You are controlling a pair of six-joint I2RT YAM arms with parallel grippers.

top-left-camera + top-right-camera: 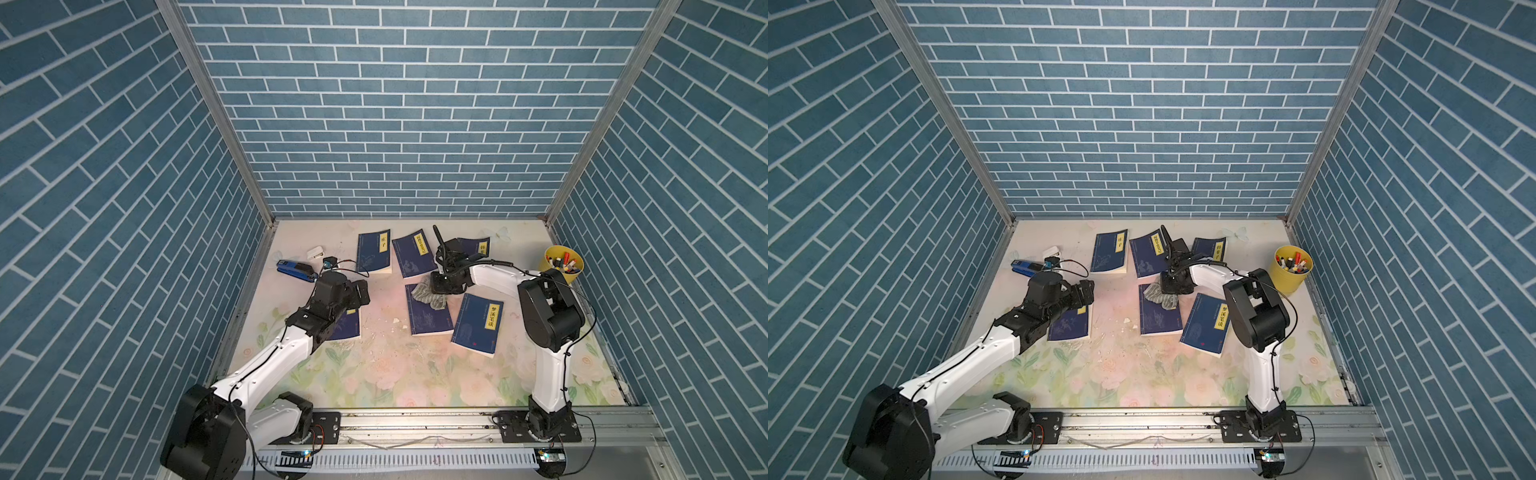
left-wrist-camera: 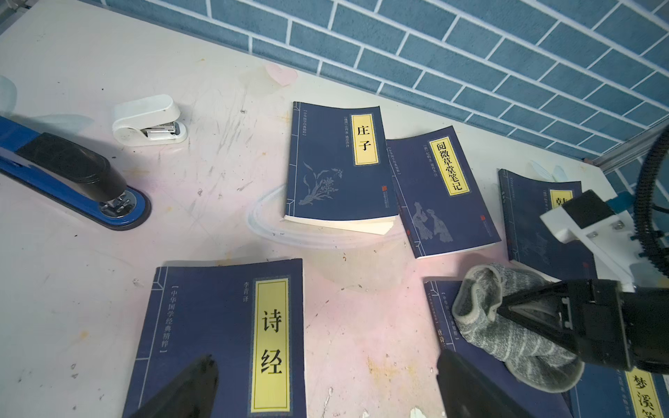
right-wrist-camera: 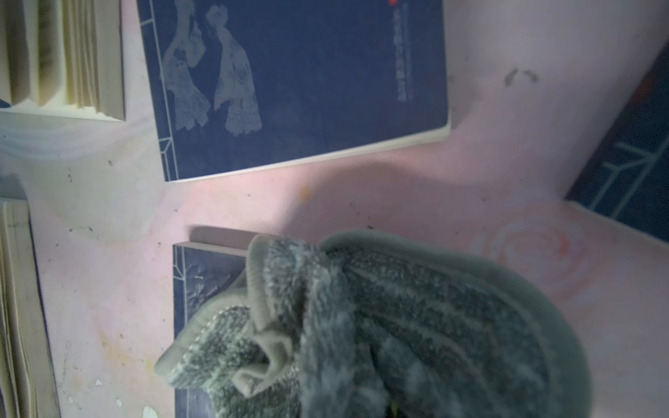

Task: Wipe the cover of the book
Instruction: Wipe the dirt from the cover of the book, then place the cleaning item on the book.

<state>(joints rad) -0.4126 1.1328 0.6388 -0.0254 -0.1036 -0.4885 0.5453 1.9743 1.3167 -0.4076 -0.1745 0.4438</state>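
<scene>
— Right jaws?
— Clamped on a bunched grey knit cloth (image 2: 506, 333), draped over the far end of the middle book (image 1: 432, 326), which has a flat navy cover.
— Left jaws?
— Wide apart above the left-hand book (image 2: 217, 325) on the floral bench (image 1: 374, 374).

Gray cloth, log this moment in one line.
phase: wiping | right pincer: shut on gray cloth | gray cloth: on middle book cover | left pincer: open, empty

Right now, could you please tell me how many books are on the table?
6. Back left book, back middle book, back right book partly behind the right arm; front left book beneath the left gripper, front middle book under the cloth, front right book.
</scene>
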